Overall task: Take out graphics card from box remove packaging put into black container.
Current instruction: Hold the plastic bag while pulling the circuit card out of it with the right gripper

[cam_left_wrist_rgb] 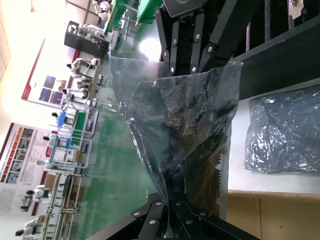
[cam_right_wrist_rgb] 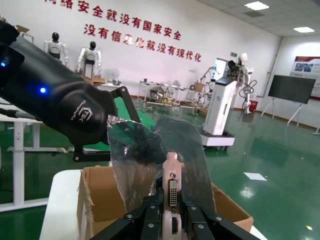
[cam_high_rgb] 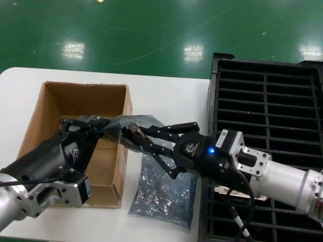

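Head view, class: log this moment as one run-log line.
left gripper: shut on packaging | right gripper: shut on graphics card bracket | spot: beside box | spare bag: on table

Box (cam_high_rgb: 81, 146): on the table (cam_high_rgb: 166, 101), below and behind the left gripper (cam_high_rgb: 108, 126).
Packaging (cam_high_rgb: 118, 126): between the two sets of jaws, over the box's right wall.
Right gripper (cam_high_rgb: 136, 133): facing the left one, tips at the packaging's other end.
Graphics card (cam_right_wrist_rgb: 172, 187): its bracket between the right jaws.
Second bag (cam_high_rgb: 164, 194): flat on the table, under the right gripper.
Black container (cam_high_rgb: 267, 101): behind the right gripper, right of the table.
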